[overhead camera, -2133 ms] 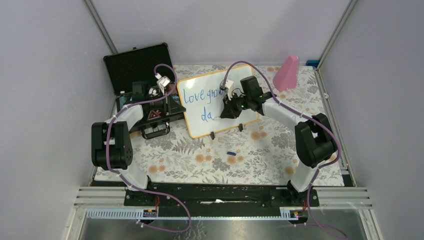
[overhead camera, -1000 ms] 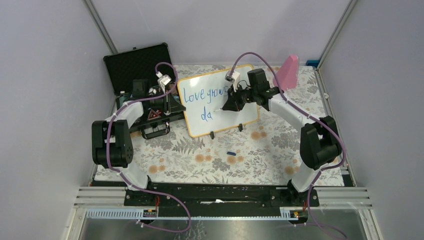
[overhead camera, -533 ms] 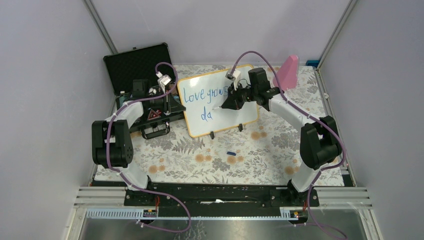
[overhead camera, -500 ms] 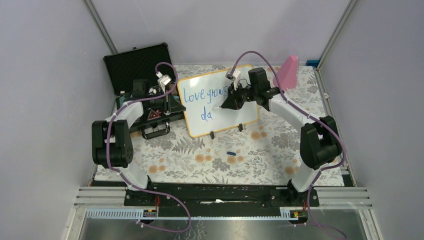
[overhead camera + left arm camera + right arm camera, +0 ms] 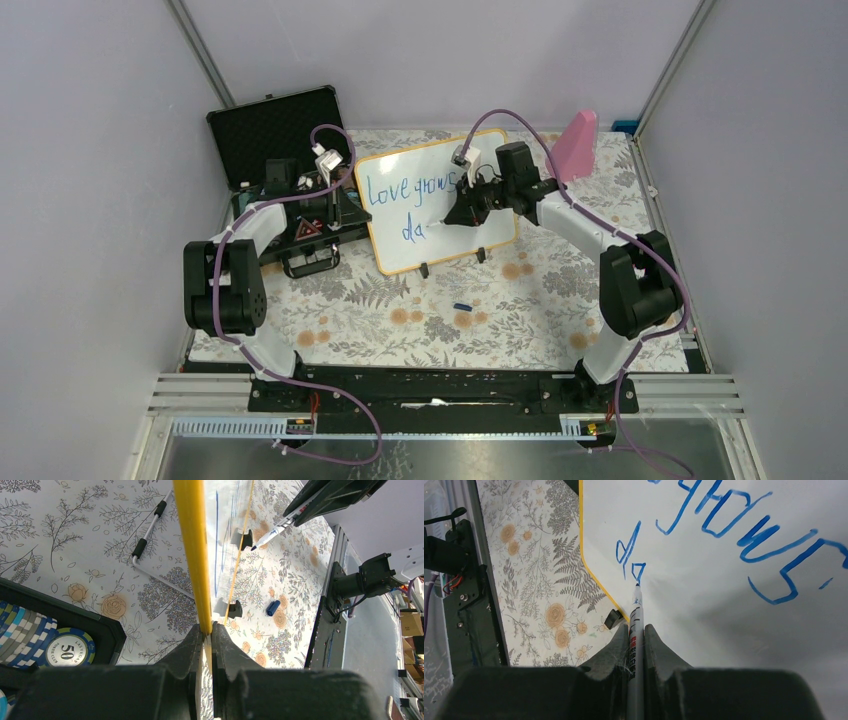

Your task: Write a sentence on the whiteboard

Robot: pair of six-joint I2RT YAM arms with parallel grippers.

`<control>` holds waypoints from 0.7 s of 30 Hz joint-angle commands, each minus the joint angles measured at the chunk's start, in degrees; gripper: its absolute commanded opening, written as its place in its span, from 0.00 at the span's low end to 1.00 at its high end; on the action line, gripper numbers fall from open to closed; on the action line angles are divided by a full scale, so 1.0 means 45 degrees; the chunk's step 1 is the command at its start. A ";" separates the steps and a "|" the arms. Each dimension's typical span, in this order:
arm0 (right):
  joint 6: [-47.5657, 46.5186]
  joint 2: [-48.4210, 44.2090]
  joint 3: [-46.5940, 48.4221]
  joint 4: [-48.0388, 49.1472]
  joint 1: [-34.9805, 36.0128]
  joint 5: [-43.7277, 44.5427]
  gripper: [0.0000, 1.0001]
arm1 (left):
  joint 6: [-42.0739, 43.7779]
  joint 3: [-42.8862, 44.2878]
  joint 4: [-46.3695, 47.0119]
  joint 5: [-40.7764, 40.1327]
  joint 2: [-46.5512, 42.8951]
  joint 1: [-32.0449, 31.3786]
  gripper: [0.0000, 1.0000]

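Note:
The whiteboard [image 5: 452, 243] stands tilted on two black feet, with a yellow rim [image 5: 192, 540]. The sentence [image 5: 405, 192] in blue reads "Love grows" with "da" [image 5: 630, 555] underneath. My left gripper [image 5: 206, 627] is shut on the board's left rim [image 5: 354, 196]. Shut on a grey marker [image 5: 635, 612], my right gripper [image 5: 636, 626] hovers in front of the board [image 5: 457, 214]. The marker's tip [image 5: 637, 584] is at the board's face just beside the "a"; I cannot tell whether it touches.
An open black case [image 5: 278, 130] with poker chips [image 5: 35, 637] sits left of the board. The blue marker cap [image 5: 461, 306] lies on the floral cloth in front. A pink wedge [image 5: 573, 146] stands at the back right. A thin metal rod with black grips [image 5: 150, 527] lies behind the board.
The right gripper rose from beside "da" towards the upper right, uncovering the end of "grows", then edged back down and left. The writing itself is unchanged. The left arm has not moved.

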 commanded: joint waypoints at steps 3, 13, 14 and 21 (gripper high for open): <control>-0.0406 -0.0142 0.0013 -0.0125 0.0021 -0.0080 0.00 | 0.0598 0.0529 0.0299 -0.0193 -0.0004 -0.0061 0.00; -0.0196 0.0210 0.0296 0.0188 0.0304 0.0441 0.00 | 0.0580 0.0540 0.0295 -0.0193 -0.0060 -0.0087 0.00; -0.0202 0.0230 0.0325 0.0204 0.0313 0.0480 0.00 | 0.0585 0.0538 0.0298 -0.0183 -0.0075 -0.0073 0.00; -0.0150 0.0444 0.0559 0.0200 0.0394 0.0632 0.00 | 0.0591 0.0518 0.0312 -0.0183 -0.0078 -0.0075 0.00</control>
